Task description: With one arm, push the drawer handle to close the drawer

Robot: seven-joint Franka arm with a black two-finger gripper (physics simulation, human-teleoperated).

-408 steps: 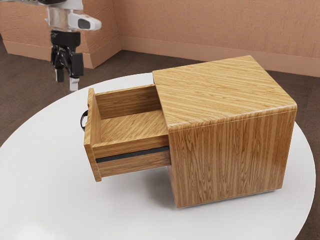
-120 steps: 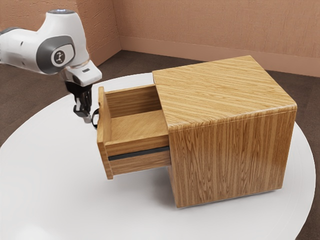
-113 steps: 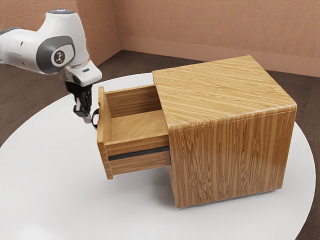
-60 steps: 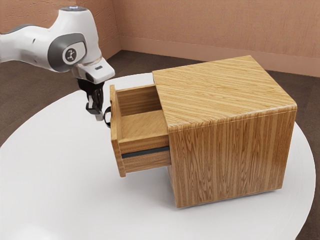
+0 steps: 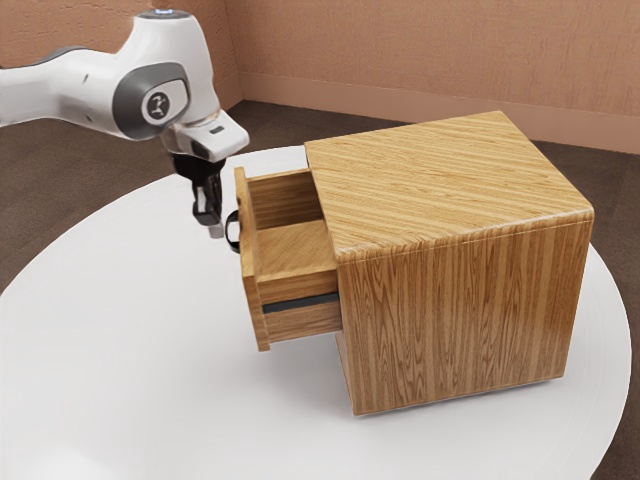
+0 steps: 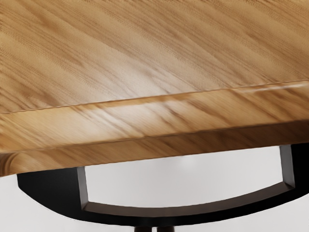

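One seven-joint Franka arm [image 5: 70, 90] enters from the exterior view's left, its black two-finger gripper [image 5: 216, 231] pointing downward. The gripper is clenched on nothing, its two fingers [image 6: 165, 229] close together at the outer side of the curved black drawer handle [image 5: 233, 230]. The wrist view shows the handle as a shallow bow fixed to the drawer front [image 5: 250, 260], with white tabletop visible through its opening. The wooden drawer [image 5: 290, 247] is partly open, projecting from the cabinet [image 5: 450, 190] toward the exterior view's left; a dark runner [image 5: 300, 303] lines its visible side. The cabinet, of diagonally grained wood on top, stands upright on a round white table [image 5: 120, 340]. A textured wall [image 5: 400, 50] rises beyond.
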